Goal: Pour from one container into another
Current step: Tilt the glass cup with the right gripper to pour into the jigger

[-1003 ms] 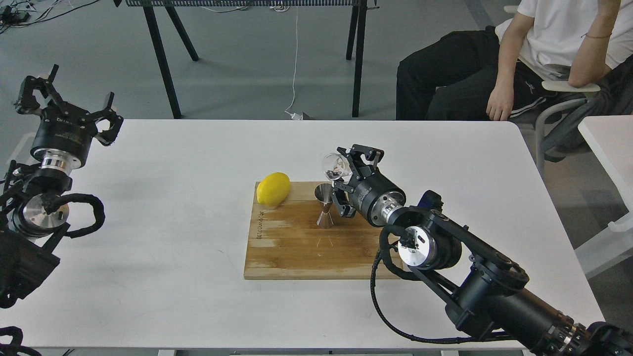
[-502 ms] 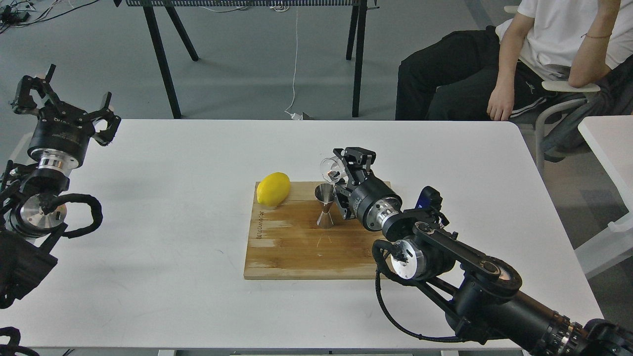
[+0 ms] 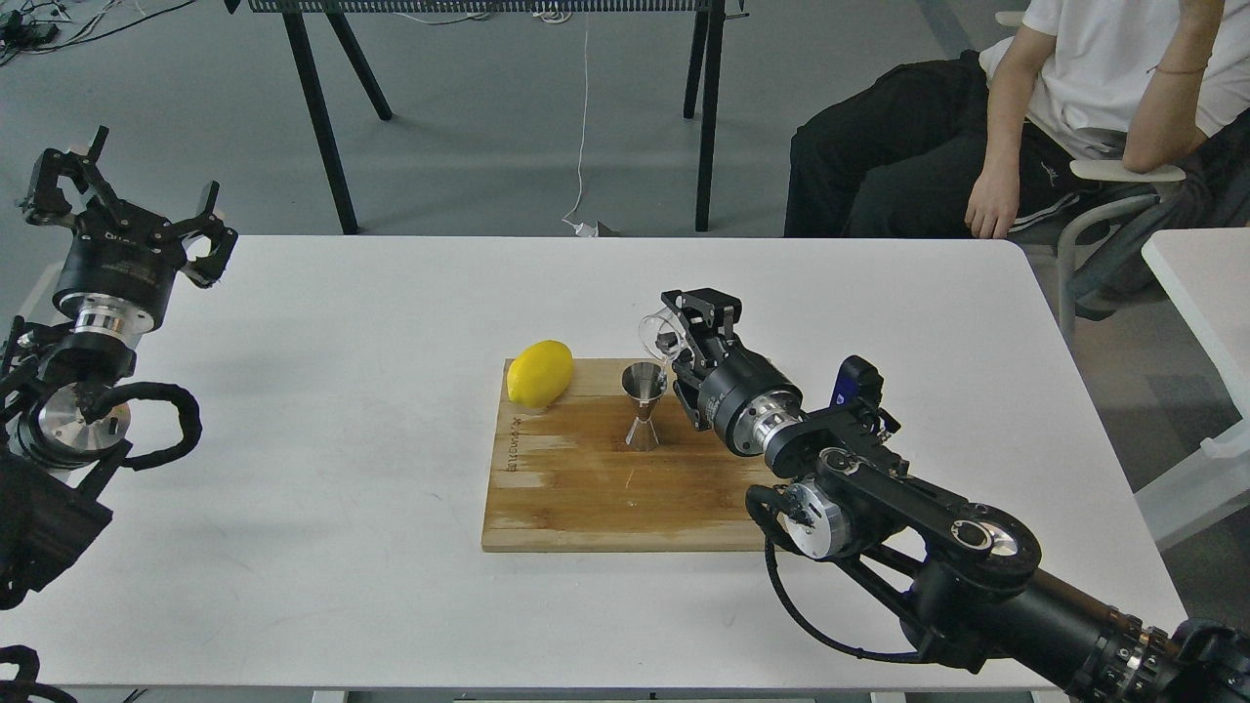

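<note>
The shiny steel jigger stands upright on the wooden cutting board. My right gripper is shut on the small clear glass cup, which is tipped on its side with its mouth facing left, just above and to the right of the jigger's mouth. A thin stream seems to run from the cup toward the jigger's rim. My left gripper is open and empty, raised at the far left edge of the white table.
A yellow lemon lies on the board's back left corner. A person sits in a chair beyond the table's back right corner. Black table legs stand behind the table. Another white table stands at the right.
My right gripper has rolled the cup further over and shifted slightly left and down, bringing the cup's mouth closer to the jigger. My left arm has barely moved.
</note>
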Motion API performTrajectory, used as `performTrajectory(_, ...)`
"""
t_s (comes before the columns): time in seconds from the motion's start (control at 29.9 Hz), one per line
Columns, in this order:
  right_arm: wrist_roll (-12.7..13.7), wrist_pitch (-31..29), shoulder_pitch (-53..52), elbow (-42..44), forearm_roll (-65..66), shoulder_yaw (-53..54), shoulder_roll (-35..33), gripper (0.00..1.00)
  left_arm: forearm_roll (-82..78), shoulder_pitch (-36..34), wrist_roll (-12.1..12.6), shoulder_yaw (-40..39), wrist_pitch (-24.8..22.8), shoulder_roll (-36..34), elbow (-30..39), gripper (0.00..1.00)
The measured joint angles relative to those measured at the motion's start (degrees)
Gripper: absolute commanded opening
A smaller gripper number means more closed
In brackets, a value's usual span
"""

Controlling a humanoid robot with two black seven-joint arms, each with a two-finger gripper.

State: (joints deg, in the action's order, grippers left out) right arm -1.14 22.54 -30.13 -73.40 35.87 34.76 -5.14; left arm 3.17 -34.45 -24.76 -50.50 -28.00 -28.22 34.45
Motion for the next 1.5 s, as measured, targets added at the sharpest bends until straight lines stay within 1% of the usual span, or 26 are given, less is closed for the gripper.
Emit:
performTrajectory(0.13, 0.0, -0.1, -0.4, -0.1, 0.6, -0.9, -1.4, 0.31, 0.0, 0.0, 0.0, 0.0, 0.0, 0.0, 0.0, 1.00)
performTrajectory(0.27, -0.6, -0.1, -0.7, -0.2, 1.4, -2.9, -2.1, 0.31, 0.1, 0.0, 0.0, 0.0, 0.0, 0.0, 0.0, 1.00)
performTrajectory(0.87, -1.1, 0.2, -1.8, 1.4, 2.3, -3.5, -1.5, 0.31, 0.1, 0.0, 0.0, 0.0, 0.0, -0.4, 0.0, 1.00)
performTrajectory(1.5, -1.8, 0.3, -3.4, 4.8, 3.2, -3.7, 3.7, 0.31, 0.0, -0.1, 0.0, 0.0, 0.0, -0.3, 0.0, 1.00)
